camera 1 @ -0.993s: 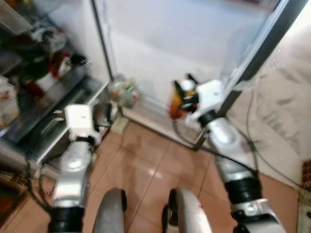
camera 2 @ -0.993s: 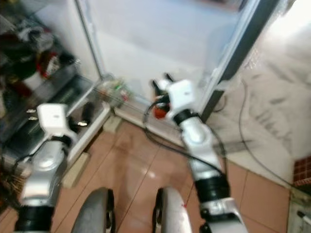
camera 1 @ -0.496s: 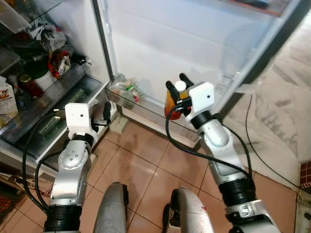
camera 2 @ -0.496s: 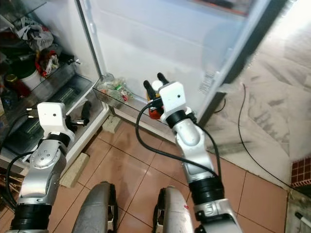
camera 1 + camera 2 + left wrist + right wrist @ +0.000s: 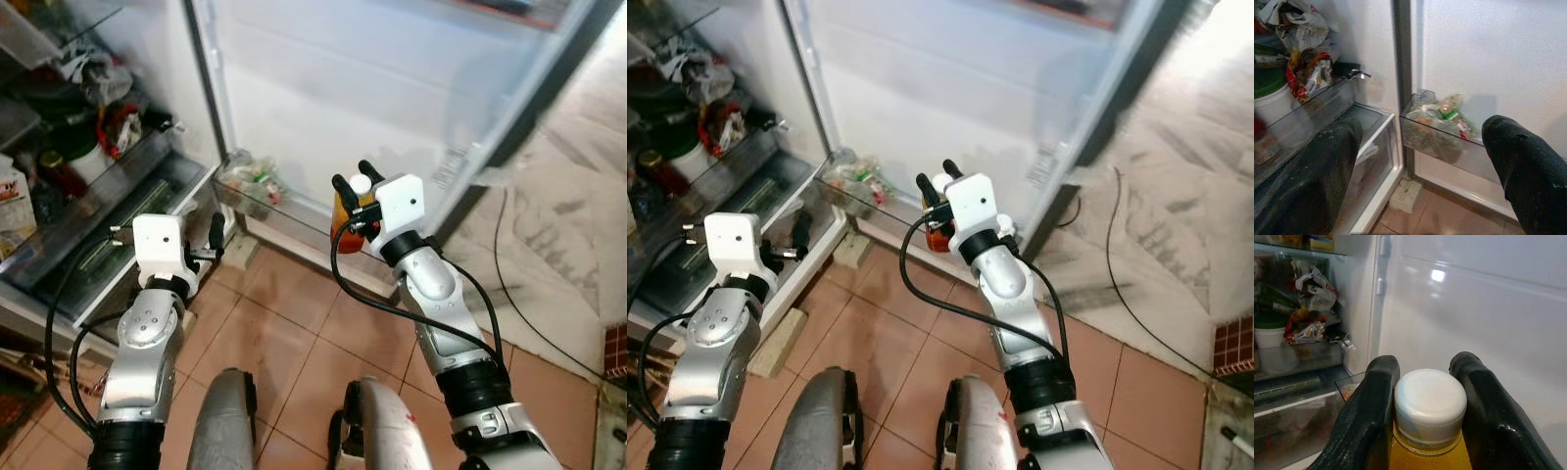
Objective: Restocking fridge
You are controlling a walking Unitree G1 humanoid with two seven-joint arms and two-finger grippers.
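My left gripper (image 5: pixel 1415 161) hangs wide open and empty before the fridge's lower shelf (image 5: pixel 108 211). My right gripper (image 5: pixel 351 183) clamps the orange bottle (image 5: pixel 1429 450) just under its white cap (image 5: pixel 1430 401), near the door bin (image 5: pixel 257 191). Full of liquid, probably heavy and slick; grip the neck.

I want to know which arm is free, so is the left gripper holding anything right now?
No, the left gripper is open with nothing between its black fingers, while the right gripper holds the orange bottle.
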